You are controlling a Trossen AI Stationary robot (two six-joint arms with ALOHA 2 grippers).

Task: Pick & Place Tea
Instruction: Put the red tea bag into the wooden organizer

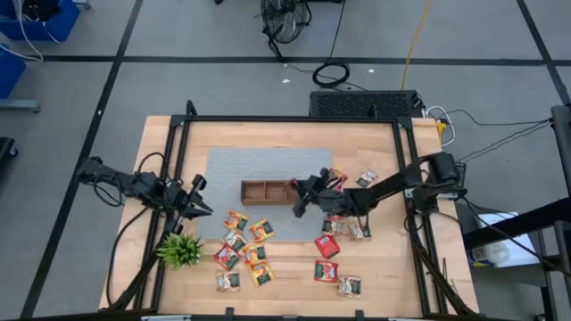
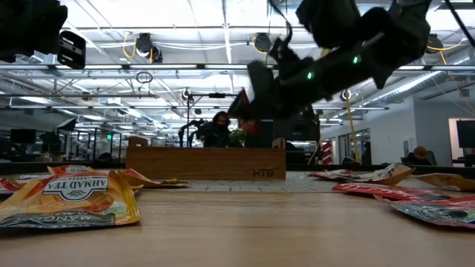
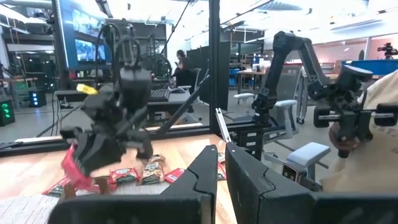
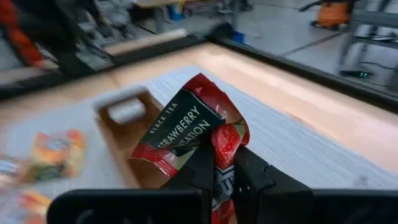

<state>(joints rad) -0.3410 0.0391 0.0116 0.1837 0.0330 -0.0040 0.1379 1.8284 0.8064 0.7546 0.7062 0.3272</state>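
Behind the wooden worktop [image 1: 384, 267] stretched an open workshop with ceiling lights, where a person sat at a far desk. A grey mat [image 1: 223, 169] lay at the worktop's centre, carrying a brown wooden tray [image 1: 266, 191] of three compartments; whether anything lay inside could not be told. The right gripper [image 1: 302, 193] hung over the tray's 3 o'clock end, its jaws clenched on a red tea sachet [image 4: 193, 134], crumpled, printed with a strawberry and a dark green label. The left gripper [image 1: 202, 200] waited at 9 o'clock of the tray, jaws pressed together and holding nothing. Loose tea sachets [image 1: 245, 250], red, orange-yellow and pale, lay scattered at the tray's 6 o'clock, and more sachets [image 1: 352, 227] at its 4 o'clock. A small green plant [image 1: 180, 250] stood at 7 o'clock.
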